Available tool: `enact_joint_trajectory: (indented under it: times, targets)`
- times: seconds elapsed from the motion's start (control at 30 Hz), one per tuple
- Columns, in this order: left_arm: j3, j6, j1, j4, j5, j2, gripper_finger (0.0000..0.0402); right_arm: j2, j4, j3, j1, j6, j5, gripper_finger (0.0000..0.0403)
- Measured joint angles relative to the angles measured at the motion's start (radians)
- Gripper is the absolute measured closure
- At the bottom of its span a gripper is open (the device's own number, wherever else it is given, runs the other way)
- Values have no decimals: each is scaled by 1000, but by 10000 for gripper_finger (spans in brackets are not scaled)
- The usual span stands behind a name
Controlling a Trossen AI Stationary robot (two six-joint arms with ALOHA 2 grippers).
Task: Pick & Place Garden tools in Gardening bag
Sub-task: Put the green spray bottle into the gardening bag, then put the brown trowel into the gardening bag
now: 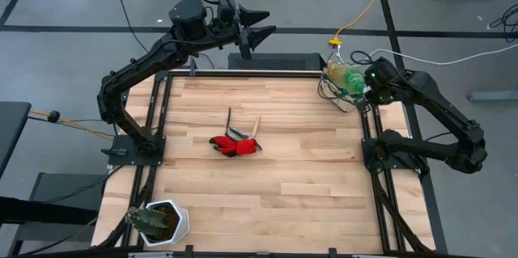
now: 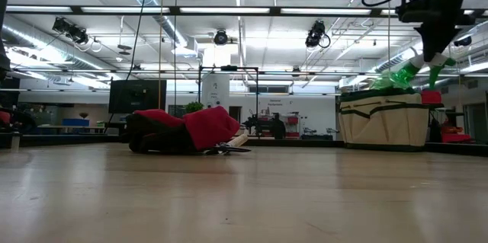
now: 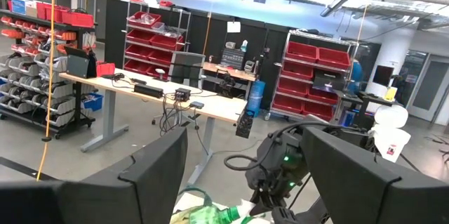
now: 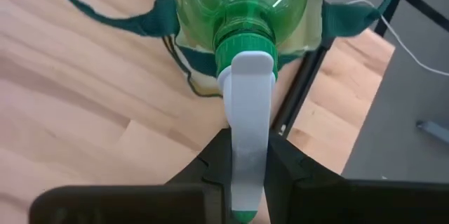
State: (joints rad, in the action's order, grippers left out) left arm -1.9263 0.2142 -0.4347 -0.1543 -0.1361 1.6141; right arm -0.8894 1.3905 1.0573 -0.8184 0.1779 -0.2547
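The left gripper [image 3: 245, 175] has its two dark fingers [image 3: 151, 171] spread wide apart. Between them, just ahead, sits the other arm's dark wrist [image 3: 280, 171] with a small green light, above a bit of the translucent green watering vessel [image 3: 210, 215]. Farther off stand a long desk [image 3: 151, 90] and shelves of red bins [image 3: 312, 59].

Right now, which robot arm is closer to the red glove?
Neither is close. The left gripper is raised past the table's far edge. The right gripper is at the far right corner, holding the green bottle over the bag. The red glove lies mid-table.
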Motion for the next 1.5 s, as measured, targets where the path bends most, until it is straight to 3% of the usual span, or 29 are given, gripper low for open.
enact_joint_trajectory:
  times: [0.57,1.1,1.33,1.5]
  targets:
    - [0,0,0,0,0,0,110,0,57,0,0,-3,-17,346]
    - [0,0,0,0,1,0,110,0,50,0,0,-44,-17,229]
    - [0,0,0,0,0,0,110,8,39,0,0,-78,-14,223]
    - [0,0,0,0,0,0,110,22,33,33,0,-95,46,232]
